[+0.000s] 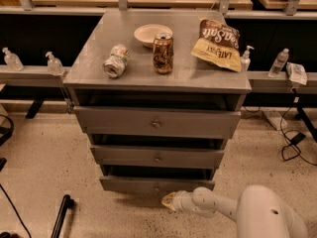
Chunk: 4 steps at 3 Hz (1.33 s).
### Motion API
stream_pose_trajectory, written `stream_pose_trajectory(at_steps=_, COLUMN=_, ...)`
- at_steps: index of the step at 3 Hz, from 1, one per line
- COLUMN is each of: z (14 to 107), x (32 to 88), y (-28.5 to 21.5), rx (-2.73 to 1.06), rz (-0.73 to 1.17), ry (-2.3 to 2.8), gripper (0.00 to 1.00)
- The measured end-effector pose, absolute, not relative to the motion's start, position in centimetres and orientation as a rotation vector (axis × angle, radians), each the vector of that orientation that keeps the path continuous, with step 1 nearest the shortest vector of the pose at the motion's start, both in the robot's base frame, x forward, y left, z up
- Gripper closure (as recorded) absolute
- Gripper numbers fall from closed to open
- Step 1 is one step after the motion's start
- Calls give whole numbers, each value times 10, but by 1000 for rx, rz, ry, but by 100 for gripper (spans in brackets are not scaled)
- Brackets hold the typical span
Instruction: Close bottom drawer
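Note:
The bottom drawer [148,183] is the lowest and slimmest of three grey drawers in the cabinet, with a small round knob at its centre. It stands pulled out a little, with a dark gap above its front panel. My gripper [169,201] is at the end of the white arm [218,208] reaching in from the lower right. It sits low, just in front of and slightly below the drawer's front panel, right of the knob.
On the cabinet top [89,66] lie a crushed can [115,60], a bowl [151,34], an upright brown can [162,53] and a chip bag [217,44]. The medium drawer [158,156] and tall drawer [156,123] are above. Bottles line the side ledges. Cables lie right.

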<state>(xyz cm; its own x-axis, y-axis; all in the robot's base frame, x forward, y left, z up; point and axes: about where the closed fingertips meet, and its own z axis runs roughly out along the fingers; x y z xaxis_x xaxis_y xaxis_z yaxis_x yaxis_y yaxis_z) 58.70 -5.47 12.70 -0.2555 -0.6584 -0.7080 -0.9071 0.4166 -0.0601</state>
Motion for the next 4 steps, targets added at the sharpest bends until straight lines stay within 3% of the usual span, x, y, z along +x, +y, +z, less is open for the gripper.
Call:
stream_pose_trajectory(at_steps=2, z=127, x=646, y=-55, rx=-1281, rz=422, ry=2021, gripper=100)
stream_pose_trajectory(at_steps=4, z=133, x=667, y=-69, rx=-1234, rz=377, ry=2028, gripper=100)
